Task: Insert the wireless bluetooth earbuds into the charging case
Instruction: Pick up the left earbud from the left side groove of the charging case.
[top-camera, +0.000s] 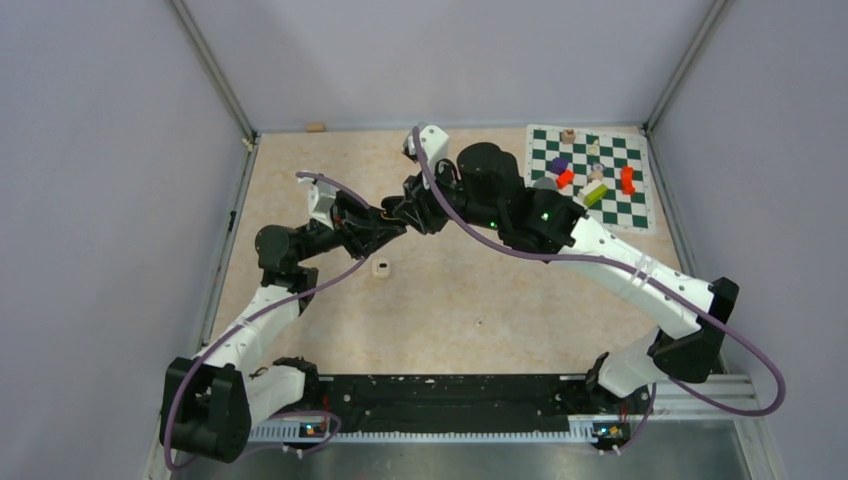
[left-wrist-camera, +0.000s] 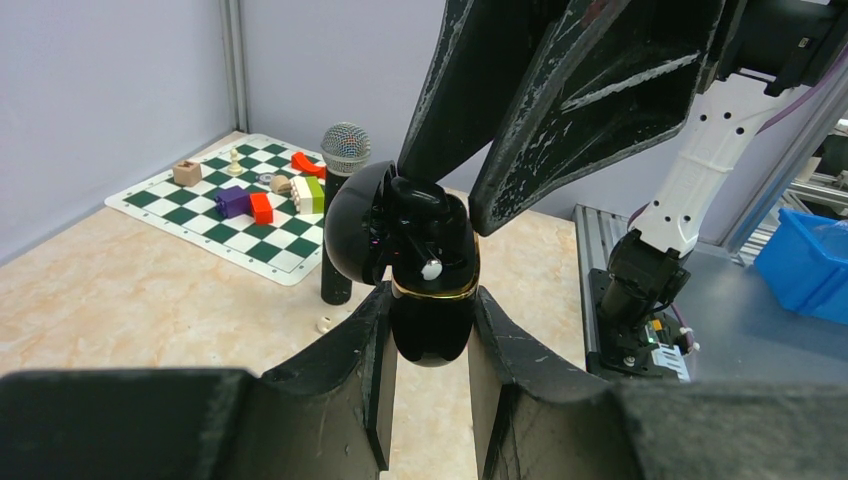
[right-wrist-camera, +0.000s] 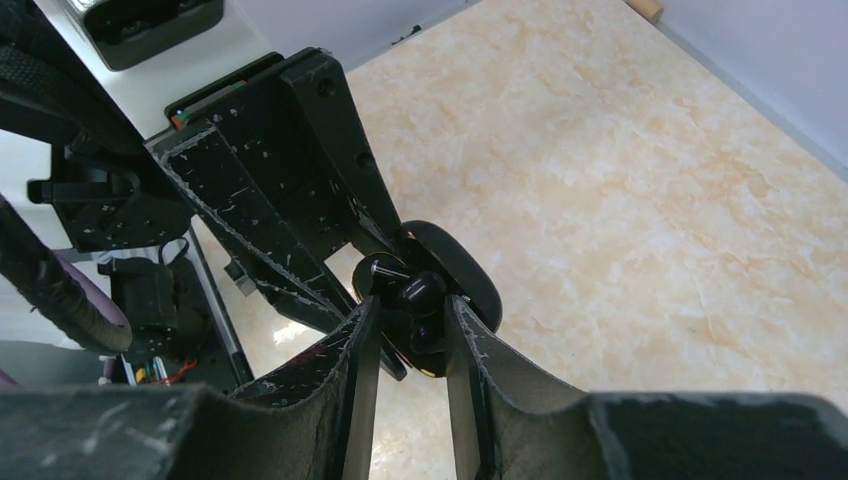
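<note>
Jaws: left gripper (left-wrist-camera: 432, 300) is clamping the charging case (left-wrist-camera: 430, 335); my right gripper is part open around a light, slippery earbud (right-wrist-camera: 420, 290).

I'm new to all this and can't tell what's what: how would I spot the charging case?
Start at the table, left of the chess mat, where the left gripper hangs above it. The case is the black egg-shaped shell pinched between its fingers, lid swung open. Its thin gold band sets it apart from the black fingers around it.
</note>
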